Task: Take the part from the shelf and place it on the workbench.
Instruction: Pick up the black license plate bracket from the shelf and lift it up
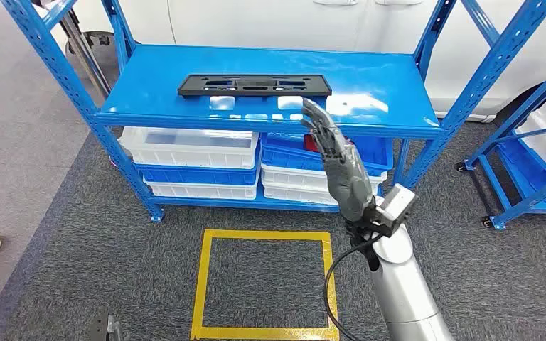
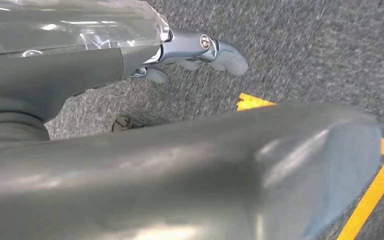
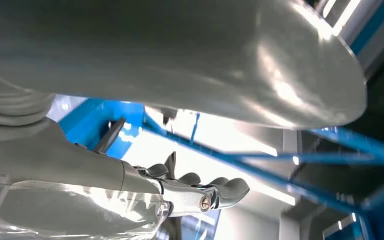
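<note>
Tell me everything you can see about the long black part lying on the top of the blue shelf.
The black part is a long, flat, narrow panel, seemingly matte plastic, with several rectangular recesses or openings along its length. It lies flat on the glossy top of the blue shelf, lengthwise across it, toward the back. Nothing touches it but the shelf. The right hand, fingers extended, is raised in front of the shelf, short of the part.

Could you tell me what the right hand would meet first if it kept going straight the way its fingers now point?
Probably nothing on the blue shelf; the right hand points steeply up, though depth is unclear.
</note>
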